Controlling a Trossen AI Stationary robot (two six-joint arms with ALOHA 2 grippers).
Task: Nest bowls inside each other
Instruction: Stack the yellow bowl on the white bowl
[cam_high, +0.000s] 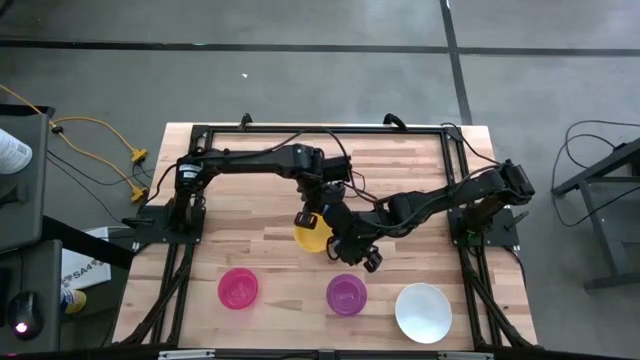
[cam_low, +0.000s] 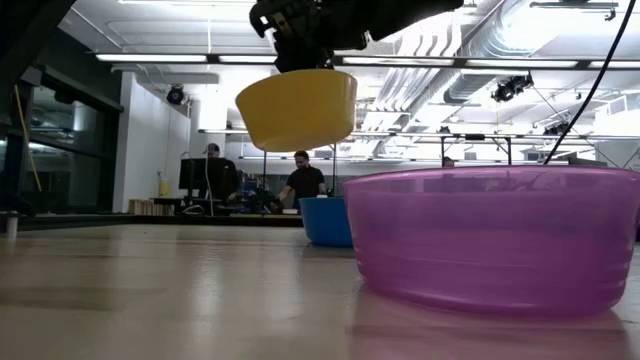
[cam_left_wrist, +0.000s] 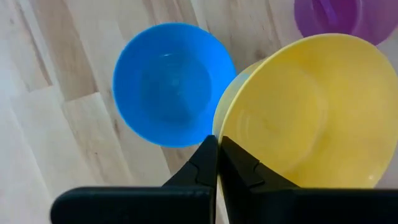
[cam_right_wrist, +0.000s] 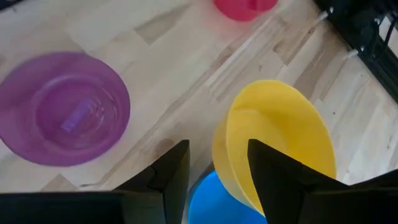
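My left gripper (cam_left_wrist: 217, 163) is shut on a yellow bowl (cam_high: 312, 238) and holds it in the air over the table's middle (cam_low: 297, 108). A blue bowl (cam_left_wrist: 169, 84) stands on its base on the table just beside and below it; in the high view the arms hide it. My right gripper (cam_right_wrist: 217, 169) is open above the blue bowl (cam_right_wrist: 214, 200), close to the yellow bowl's side, and I see it touching nothing. The purple bowl (cam_high: 346, 294), the pinkish-red bowl (cam_high: 238, 288) and the larger white bowl (cam_high: 423, 312) stand in a row near the front edge. My left gripper pinches the yellow bowl's rim (cam_left_wrist: 219, 132), one finger inside the bowl and one outside. The fingers slant steeply down from above. The bowl hangs below them, lifted clear of the table and a little tilted.
A black metal frame (cam_high: 300, 130) runs around the wooden table top. Bare wood lies at the far side and at the left near the pinkish-red bowl. People stand at desks in the room behind (cam_low: 300, 180).
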